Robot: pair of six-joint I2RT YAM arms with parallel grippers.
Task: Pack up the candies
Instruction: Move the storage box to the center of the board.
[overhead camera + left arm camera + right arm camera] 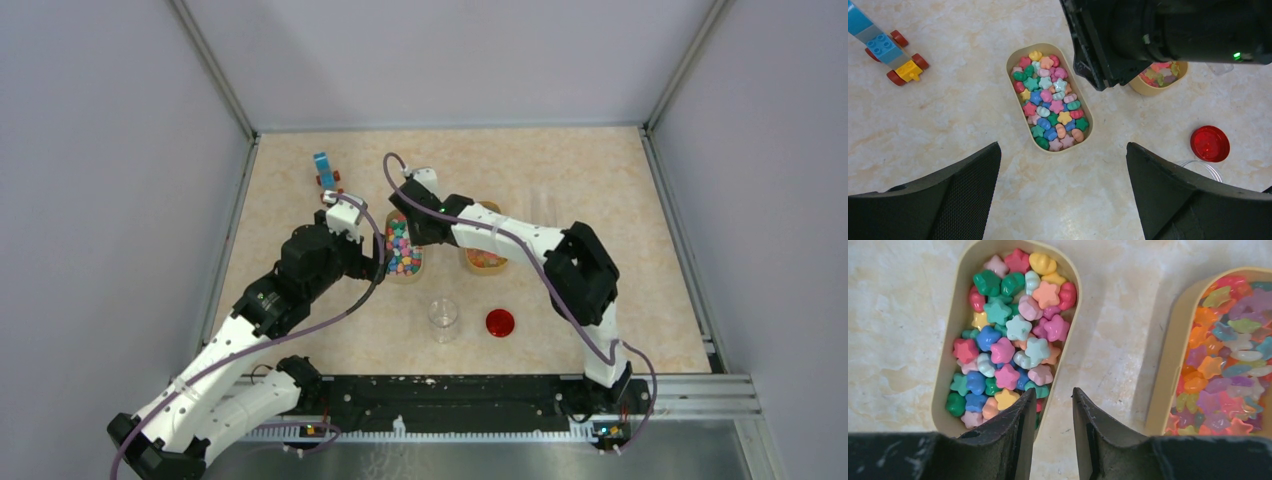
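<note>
small multicoloured candies [1008,340] lie in two beige oval plastic trays on a pale marbled table [600,200].
left to right: a blue-and-orange toy block vehicle [890,50]; the left gripper [1063,146], spread wide and empty, above the left tray [944,370]; the right gripper [1054,392], fingers slightly parted, pinching nothing, at that tray's right rim; the right tray [1163,370]; nearer the arm bases, a clear jar [443,318] and a round red lid [499,322].
</note>
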